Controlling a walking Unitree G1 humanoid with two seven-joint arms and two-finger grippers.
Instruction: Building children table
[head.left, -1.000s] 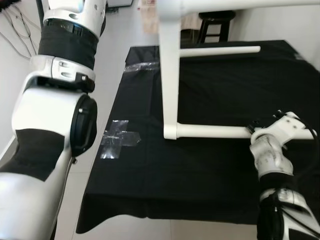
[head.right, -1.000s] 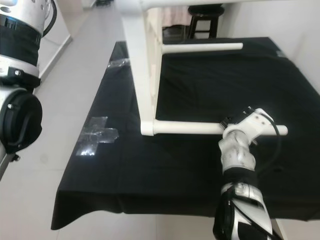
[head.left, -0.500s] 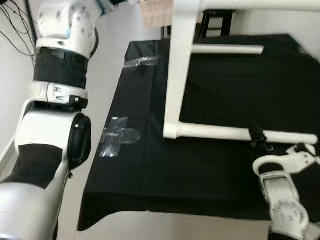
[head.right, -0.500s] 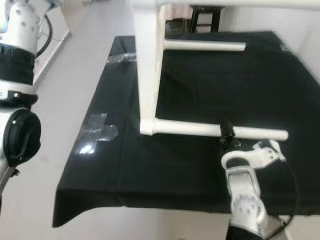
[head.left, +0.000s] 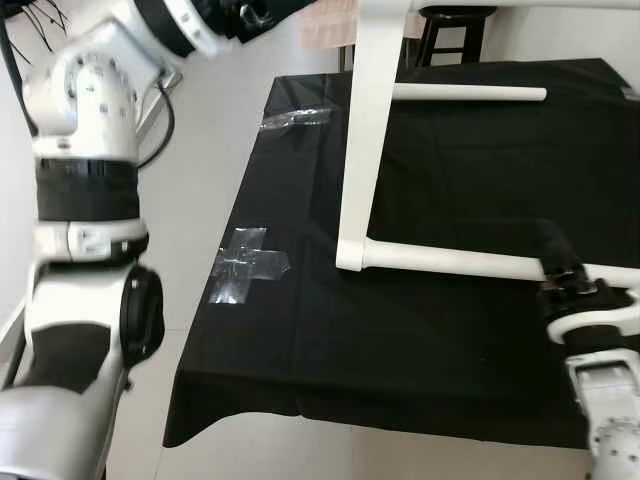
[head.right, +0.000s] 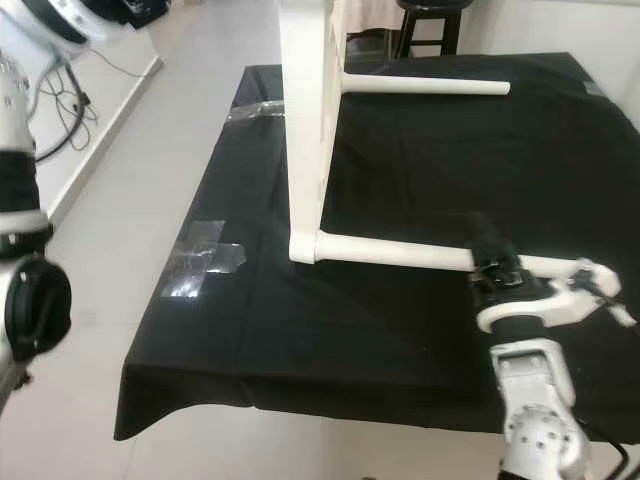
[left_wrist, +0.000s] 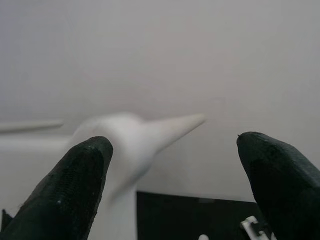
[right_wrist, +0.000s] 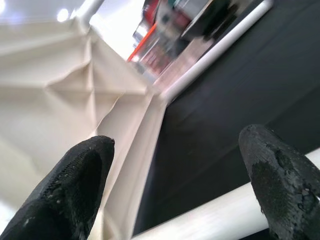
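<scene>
A: Right claw, state? Position?
B: Fingers spread wide, held over the lower white leg by the worktop near edge. Leg's long axis runs left–right, across the claw.
A: Left claw?
B: Also wide, raised high by the white tabletop. Right arm nearer the leg.

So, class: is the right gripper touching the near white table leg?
Cannot tell. In the right eye view the right gripper overlaps the white table leg, but contact isn't plain; in the wrist view its fingers are spread.
</scene>
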